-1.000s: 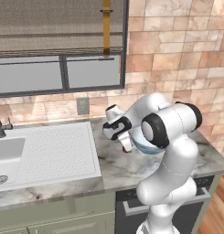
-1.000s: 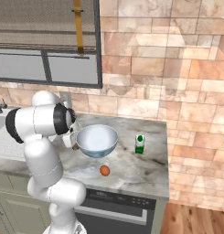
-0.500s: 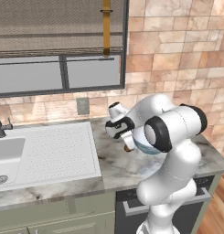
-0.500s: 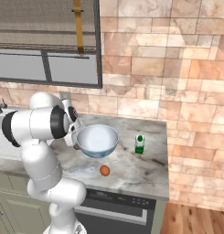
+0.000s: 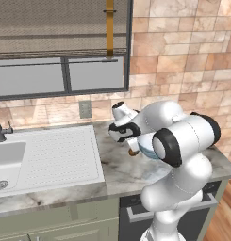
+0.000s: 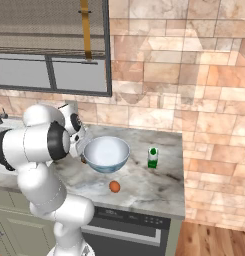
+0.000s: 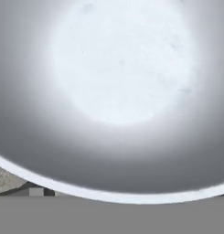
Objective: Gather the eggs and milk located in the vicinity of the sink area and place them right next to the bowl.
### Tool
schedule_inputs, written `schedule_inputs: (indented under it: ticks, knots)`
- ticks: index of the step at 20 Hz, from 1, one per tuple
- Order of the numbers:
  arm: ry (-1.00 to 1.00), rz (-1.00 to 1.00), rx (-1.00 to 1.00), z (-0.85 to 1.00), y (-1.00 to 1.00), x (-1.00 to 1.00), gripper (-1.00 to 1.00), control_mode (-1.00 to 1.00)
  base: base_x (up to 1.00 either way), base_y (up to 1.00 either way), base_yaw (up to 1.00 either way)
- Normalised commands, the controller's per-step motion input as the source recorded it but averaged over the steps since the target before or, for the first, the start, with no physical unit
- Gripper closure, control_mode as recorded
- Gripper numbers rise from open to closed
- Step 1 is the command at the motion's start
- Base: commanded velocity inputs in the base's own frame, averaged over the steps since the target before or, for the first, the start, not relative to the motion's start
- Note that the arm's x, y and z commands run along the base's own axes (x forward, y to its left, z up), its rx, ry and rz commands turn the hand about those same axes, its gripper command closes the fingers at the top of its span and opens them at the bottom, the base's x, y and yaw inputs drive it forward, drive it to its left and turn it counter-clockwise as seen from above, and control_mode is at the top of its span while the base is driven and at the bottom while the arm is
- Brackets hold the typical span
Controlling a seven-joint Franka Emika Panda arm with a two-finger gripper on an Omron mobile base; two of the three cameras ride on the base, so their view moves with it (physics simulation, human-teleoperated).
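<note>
Looking down, we see our end effector open and holding nothing, right by the bowl. A dark egg sits just below it at 6 o'clock, touching the bowl's side. The orange egg lies on the counter at the bowl's 5 o'clock.

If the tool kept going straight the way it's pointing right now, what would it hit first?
Most likely the bowl: the hand view looks straight into its pale, glossy inside. The tool sits beside the bowl's rim over the counter, so how far off the inner wall is stays unclear.
</note>
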Motion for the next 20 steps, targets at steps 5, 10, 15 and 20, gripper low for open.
schedule_inputs:
  ticks: [5,10,15,20]
  knots:
    - [-0.08,0.05,0.00,0.29,0.10,0.00,-1.00,-1.00,0.00,0.00,0.00]
    - [-0.05,0.10,0.00,0.32,0.03,-0.03,-1.00,-1.00,0.00,0.00,0.00]
    - [-0.01,0.10,0.00,0.32,-0.01,-0.18,-1.00,-1.00,0.00,0.00,0.00]
    - [-0.04,0.07,0.00,0.27,-0.24,-0.33,-1.00,-1.00,0.00,0.00,0.00]
